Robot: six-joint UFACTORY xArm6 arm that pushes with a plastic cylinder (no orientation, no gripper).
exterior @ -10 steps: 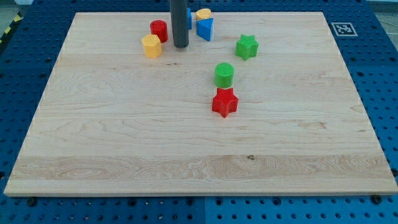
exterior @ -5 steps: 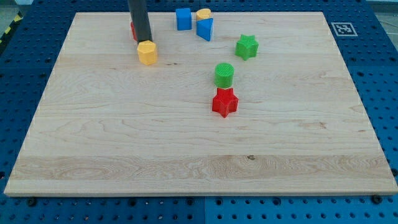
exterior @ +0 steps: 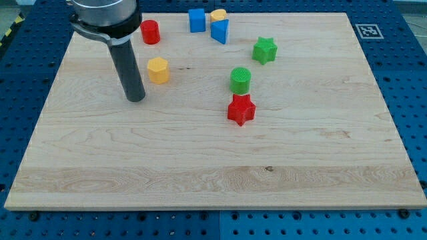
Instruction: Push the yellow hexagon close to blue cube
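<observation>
The yellow hexagon [exterior: 158, 69] lies on the wooden board [exterior: 213, 167], left of centre near the view's top. The blue cube [exterior: 196, 20] sits at the top edge, up and to the right of the hexagon and well apart from it. My tip [exterior: 136, 99] rests on the board just below and to the left of the yellow hexagon, a small gap between them. The dark rod rises from the tip toward the view's top left.
A red cylinder [exterior: 150, 31] stands above the hexagon. A blue triangular block [exterior: 219, 31] and a small yellow block [exterior: 218, 15] sit right of the blue cube. A green star [exterior: 265, 50], a green cylinder [exterior: 240, 80] and a red star [exterior: 241, 110] lie toward the middle right.
My tip has moved from the top centre leftward and then down, ending below-left of the yellow hexagon. The hexagon slid slightly downward. The red cylinder and blue cube are uncovered.
</observation>
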